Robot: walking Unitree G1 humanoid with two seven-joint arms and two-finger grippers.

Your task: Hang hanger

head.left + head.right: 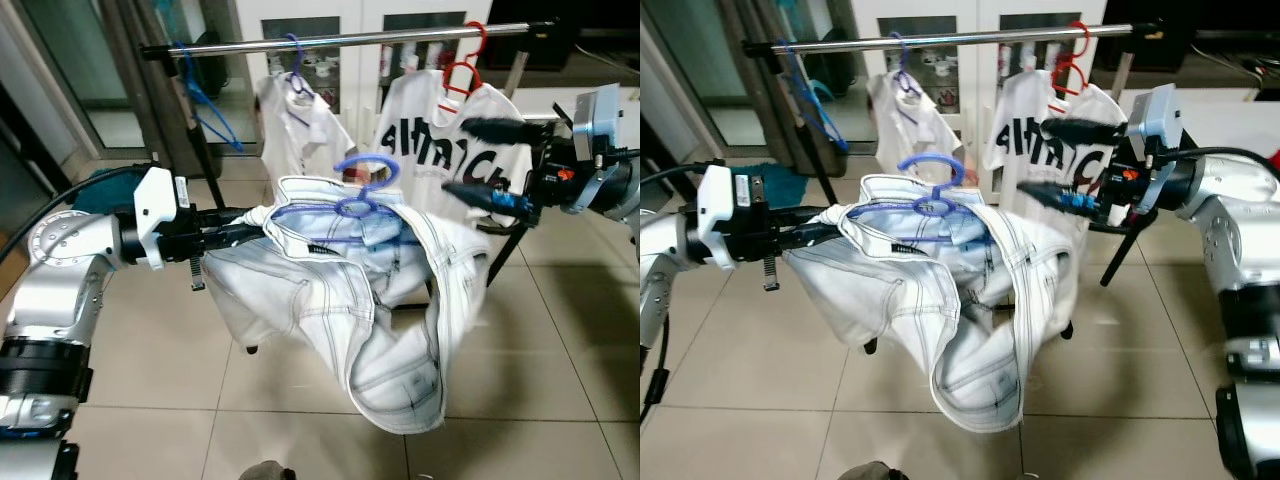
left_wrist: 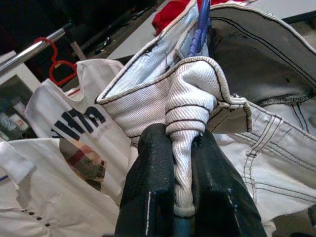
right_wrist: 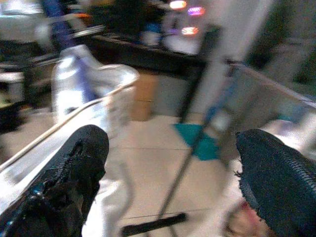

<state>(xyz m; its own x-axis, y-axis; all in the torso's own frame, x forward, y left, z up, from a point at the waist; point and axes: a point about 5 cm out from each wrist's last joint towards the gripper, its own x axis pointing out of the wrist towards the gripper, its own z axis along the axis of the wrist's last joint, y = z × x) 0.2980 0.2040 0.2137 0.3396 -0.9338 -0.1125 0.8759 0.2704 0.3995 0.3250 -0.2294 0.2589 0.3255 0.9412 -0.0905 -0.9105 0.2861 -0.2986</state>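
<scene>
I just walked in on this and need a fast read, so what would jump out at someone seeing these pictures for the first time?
First, the pale jeans on a blue hanger, sagging mid-air in front of the rail. The left gripper is shut on a bunched fold of the waistband, while the right gripper is open beside the jeans, in front of a white printed shirt hanging on a red hanger.

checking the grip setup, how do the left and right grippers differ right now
The left gripper is shut, pinching a bunched fold of the white denim garment; the right gripper is open and holds nothing. The left gripper bears the garment from its left edge, while the right gripper hovers beside the garment's right side, in front of the white printed t-shirt. Both have black fingers and reach inward below the rail, the right one higher than the left.
</scene>
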